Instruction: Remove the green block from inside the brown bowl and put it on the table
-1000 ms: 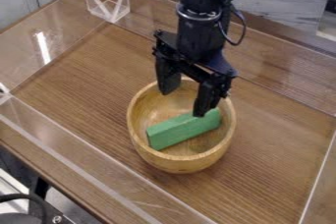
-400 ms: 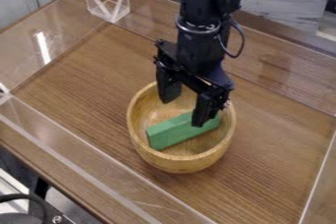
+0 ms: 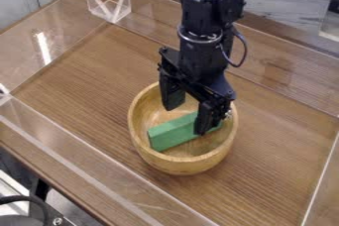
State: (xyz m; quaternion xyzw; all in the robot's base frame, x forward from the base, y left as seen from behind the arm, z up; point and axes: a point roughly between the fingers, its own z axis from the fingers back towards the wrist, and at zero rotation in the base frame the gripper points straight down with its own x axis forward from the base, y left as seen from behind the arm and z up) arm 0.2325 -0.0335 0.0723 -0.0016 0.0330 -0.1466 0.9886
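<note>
The gripper (image 3: 192, 109) points straight down into the brown bowl (image 3: 149, 149) with its jaws spread wide, and it holds nothing. The green block (image 3: 173, 131) lies flat on the bottom of the bowl, under and between the two fingers, with its long side running out past the jaws toward the left. I think the block is light and stiff, probably painted wood or plastic, so it will not bend or break when it is pinched. Its surface looks smooth and may slip a little. The best place to take it seems the narrow width near its right end, where the fingers stand on both sides. The table (image 3: 93, 71) around the bowl gives room to put it down.
</note>
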